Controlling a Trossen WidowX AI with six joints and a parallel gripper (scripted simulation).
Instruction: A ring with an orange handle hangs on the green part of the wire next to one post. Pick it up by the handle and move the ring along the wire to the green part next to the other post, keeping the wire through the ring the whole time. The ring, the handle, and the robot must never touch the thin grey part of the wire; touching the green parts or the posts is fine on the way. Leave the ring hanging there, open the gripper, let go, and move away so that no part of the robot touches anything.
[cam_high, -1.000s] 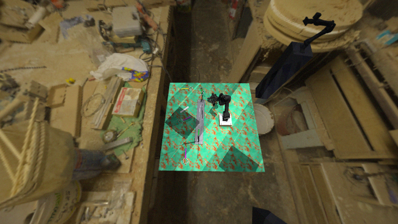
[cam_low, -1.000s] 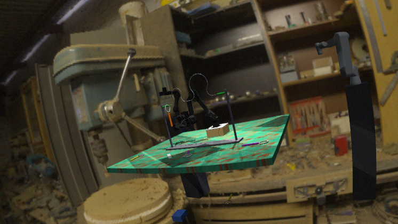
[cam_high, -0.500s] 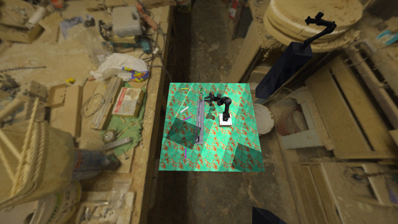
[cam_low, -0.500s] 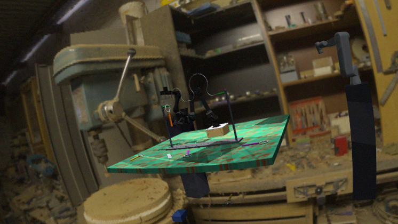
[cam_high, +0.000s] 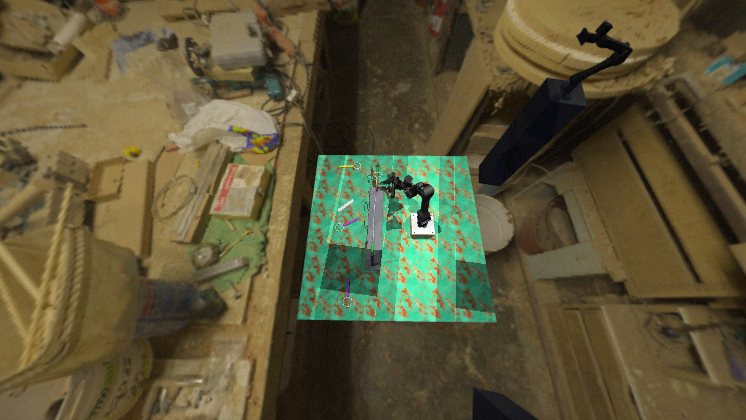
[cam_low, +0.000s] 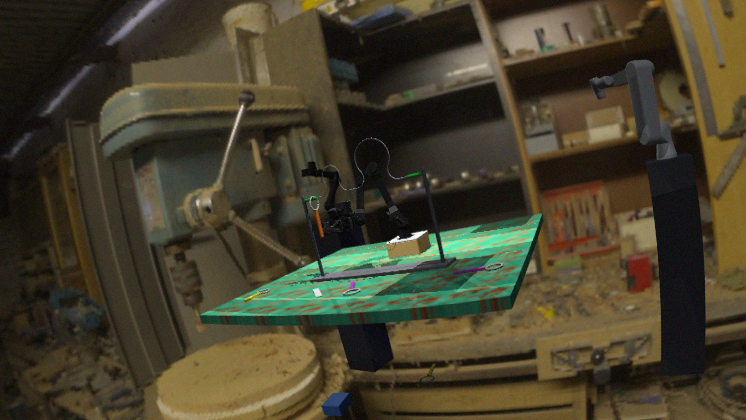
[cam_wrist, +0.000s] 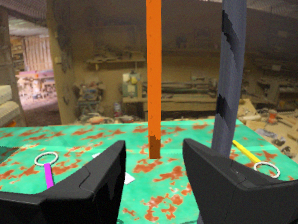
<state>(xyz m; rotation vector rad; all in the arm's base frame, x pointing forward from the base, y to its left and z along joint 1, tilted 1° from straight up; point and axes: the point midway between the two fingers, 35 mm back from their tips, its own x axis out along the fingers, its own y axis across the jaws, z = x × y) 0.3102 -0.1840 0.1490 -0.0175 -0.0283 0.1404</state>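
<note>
The ring (cam_low: 316, 211) hangs on the green wire part (cam_low: 308, 198) beside the left post (cam_low: 313, 245) (cam_wrist: 229, 63). Its orange handle (cam_low: 319, 225) (cam_wrist: 153, 63) hangs straight down. The thin grey wire (cam_low: 370, 141) loops up and over to the green part (cam_low: 412, 174) at the right post (cam_low: 433, 219). My gripper (cam_low: 334, 221) (cam_high: 383, 182) (cam_wrist: 154, 147) is level with the lower part of the handle, just to its right in the exterior view. In the wrist view the handle hangs centred ahead of the gap between my fingers. The fingers stand apart and touch nothing.
The posts stand on a dark base bar (cam_high: 374, 229) (cam_low: 386, 269) on the green patterned table (cam_high: 443, 292) (cam_low: 501, 245). Loose rings with yellow (cam_high: 348, 166) (cam_wrist: 256, 159), magenta (cam_high: 347, 223) (cam_wrist: 47, 165) and purple (cam_high: 347, 292) (cam_low: 472, 270) handles and a white block (cam_high: 345, 205) lie around.
</note>
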